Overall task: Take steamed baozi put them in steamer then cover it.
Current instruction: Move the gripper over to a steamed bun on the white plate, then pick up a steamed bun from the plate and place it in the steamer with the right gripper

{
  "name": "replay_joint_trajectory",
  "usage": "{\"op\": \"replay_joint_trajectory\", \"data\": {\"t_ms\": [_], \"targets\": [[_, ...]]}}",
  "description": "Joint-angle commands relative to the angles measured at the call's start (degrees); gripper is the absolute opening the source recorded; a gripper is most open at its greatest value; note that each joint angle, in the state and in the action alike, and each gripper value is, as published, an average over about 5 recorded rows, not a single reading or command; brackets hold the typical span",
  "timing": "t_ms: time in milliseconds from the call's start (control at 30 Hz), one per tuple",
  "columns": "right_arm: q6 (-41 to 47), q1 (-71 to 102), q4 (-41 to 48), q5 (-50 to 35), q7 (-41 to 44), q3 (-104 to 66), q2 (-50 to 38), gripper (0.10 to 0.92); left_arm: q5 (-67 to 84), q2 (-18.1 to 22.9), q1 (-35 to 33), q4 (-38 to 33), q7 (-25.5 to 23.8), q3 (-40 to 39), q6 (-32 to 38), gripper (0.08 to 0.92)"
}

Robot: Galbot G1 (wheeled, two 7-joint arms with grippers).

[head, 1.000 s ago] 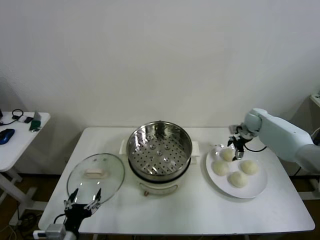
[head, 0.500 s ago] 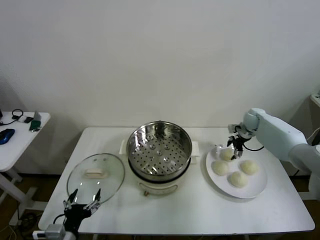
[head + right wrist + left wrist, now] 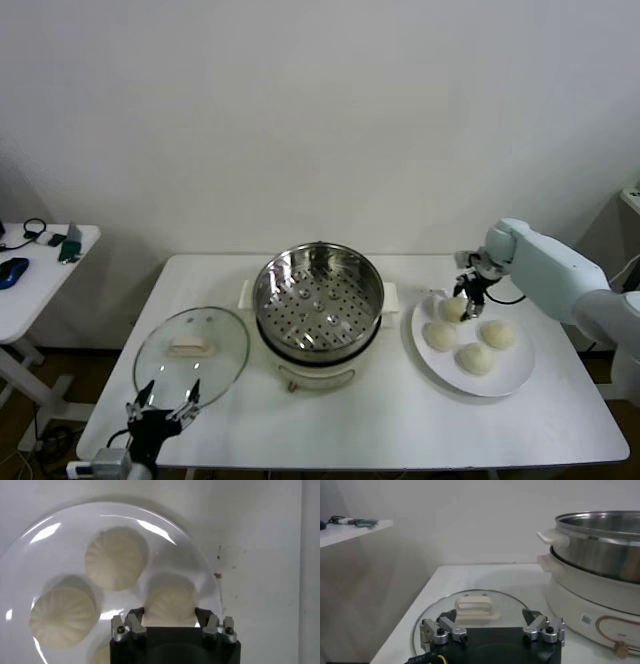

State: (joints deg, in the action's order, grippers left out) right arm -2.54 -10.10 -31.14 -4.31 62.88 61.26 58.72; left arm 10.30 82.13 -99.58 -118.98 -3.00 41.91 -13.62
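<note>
Several cream-white baozi lie on a white plate [image 3: 520, 378] at the table's right. My right gripper [image 3: 466, 297] reaches down onto the rearmost baozi [image 3: 453, 309]; in the right wrist view its jaws press both sides of that baozi [image 3: 169, 602], which still rests on the plate [image 3: 30, 555]. Three other baozi [image 3: 440, 335] lie beside it. The steel steamer [image 3: 318, 300] stands open at the table's middle, its perforated tray bare. The glass cover [image 3: 190, 348] lies flat to its left. My left gripper [image 3: 165, 392] stands open at the near edge of the cover [image 3: 475, 607], holding nothing.
A small side table [image 3: 40, 270] with a mouse and cables stands at the far left. The steamer's wall and handle [image 3: 600, 545] rise close beside my left gripper [image 3: 490, 617]. The white wall runs behind the table.
The right gripper's jaws have closed in onto the rearmost baozi while the arm shifted slightly. The left arm, cover and steamer have not moved.
</note>
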Motion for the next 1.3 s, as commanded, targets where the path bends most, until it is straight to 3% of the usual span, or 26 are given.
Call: {"op": "replay_joint_trajectory", "data": {"t_ms": [33,300,633,867,1067,1300], "targets": [[-0.54,-1.21,-0.45,-0.11,0.45,1.39,-0.03,0.673,-0.03,0.07,-0.01,-0.07,0.09,-0.11,-0.03,0.823],[-1.6,-6.54,-6.27,-1.56,1.49,6.66,-2.37,0.664,0.07,0.38,-0.22,-0.52,0.32,-0.02,0.03,0.823],[-4.86,-31.69,-29.53,-7.68,2.42,23.44,-6.92,0.661,0.07,0.48,-0.79,-2.16,0.66,-0.02,-0.12,0.823],[-10.66,-49.27,-43.78,-9.78,3.17,28.8,-2.5,0.653,-0.14,0.16,-1.6,-3.66,0.74,-0.04,-0.37,0.823],[-13.96,-53.0,-53.86,-8.72,1.69,27.14,4.12,0.646,-0.54,0.2,-1.69,-4.13,0.69,-0.36,-0.4,0.823],[-15.1,-45.17,-53.74,-3.03,-0.87,26.12,13.01,0.647,-1.15,0.35,-1.83,-4.56,0.64,-0.19,-0.31,0.823]]}}
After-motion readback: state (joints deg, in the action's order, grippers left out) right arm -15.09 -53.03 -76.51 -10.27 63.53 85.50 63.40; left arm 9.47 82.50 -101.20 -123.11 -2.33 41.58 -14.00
